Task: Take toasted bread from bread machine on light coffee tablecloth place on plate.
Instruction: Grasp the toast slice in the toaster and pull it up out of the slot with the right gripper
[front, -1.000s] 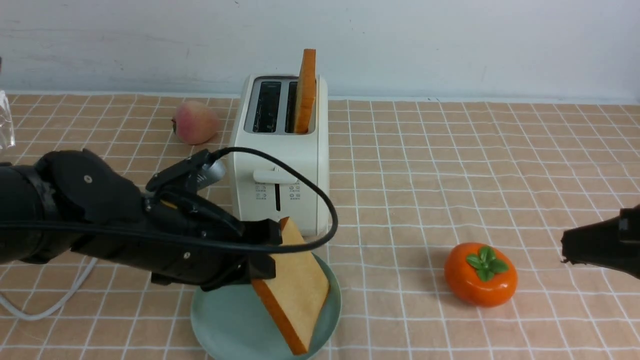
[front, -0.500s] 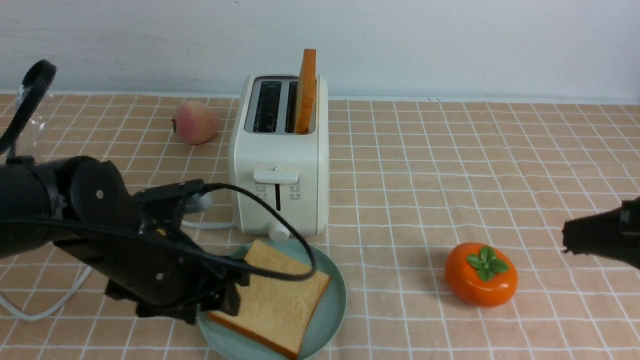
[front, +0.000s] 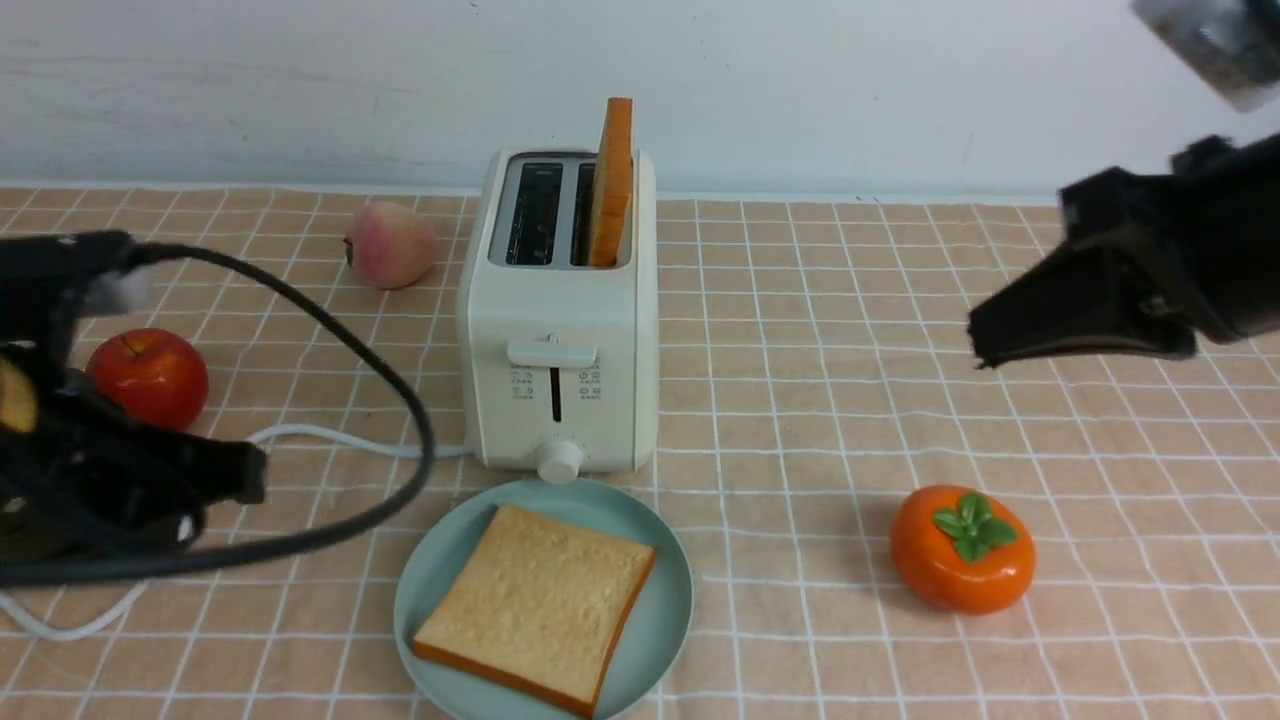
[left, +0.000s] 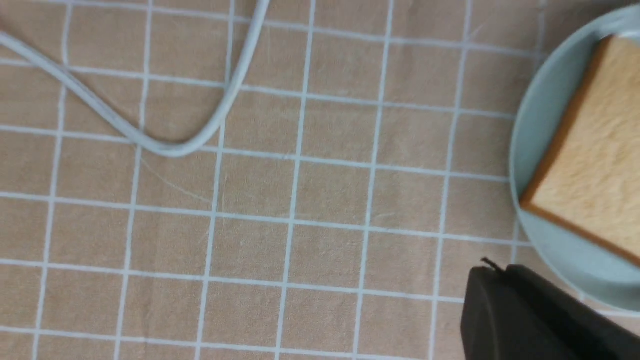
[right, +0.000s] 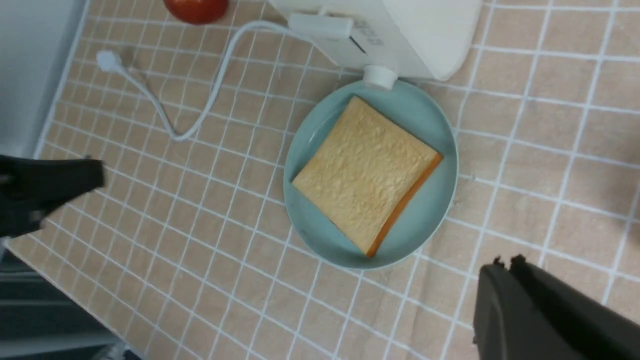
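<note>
Only in the front view is the second thick, orange-crusted bread slice (front: 612, 185) seen, propped upright in a slot of the cream-white, rounded toaster (front: 560, 320); by the right wrist view, the white cord's plug (right: 108, 61) is revealed. And there's the square golden slice of toast (front: 535, 605), laid flat on the round, smooth teal-green plate (front: 665, 610), its face finely porous. A glossy orange persimmon (front: 962, 550) is set on the tan, white-gridded cloth (front: 800, 420). The left black jaws (front: 225, 475) are pressed together beside the plate, apart from it; the right black jaws (front: 985, 335) are held closed above the cloth, angled inward.
</note>
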